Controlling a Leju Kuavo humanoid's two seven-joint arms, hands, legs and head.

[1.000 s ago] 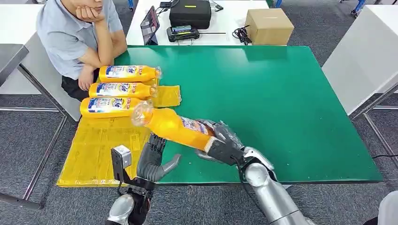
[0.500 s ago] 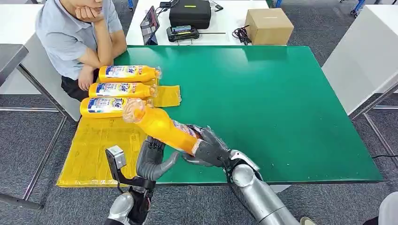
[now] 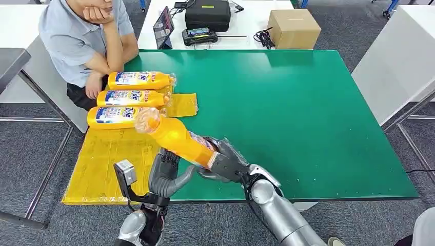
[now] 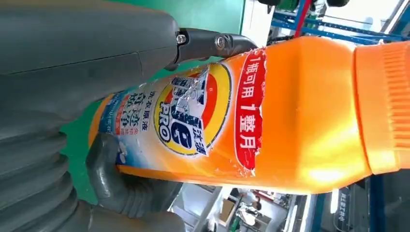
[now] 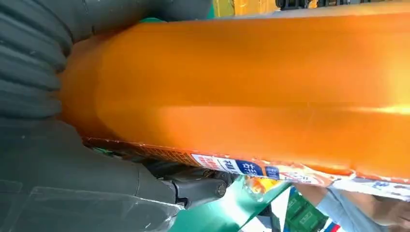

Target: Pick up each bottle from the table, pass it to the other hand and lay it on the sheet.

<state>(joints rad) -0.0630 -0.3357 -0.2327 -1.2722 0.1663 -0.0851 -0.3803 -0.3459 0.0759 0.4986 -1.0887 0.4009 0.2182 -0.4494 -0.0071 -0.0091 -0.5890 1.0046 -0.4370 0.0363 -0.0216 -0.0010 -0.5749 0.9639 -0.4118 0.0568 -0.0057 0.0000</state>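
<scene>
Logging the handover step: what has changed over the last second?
The right hand carried the orange bottle leftward to the left hand, whose fingers now lie around it without a clear grip. The three bottles on the yellow sheet and the seated person stayed put.

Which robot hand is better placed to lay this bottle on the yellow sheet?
Left. The left robot hand waits open under the bottle, right at the sheet's edge. The right robot hand grips the base, farther out over the green table.
</scene>
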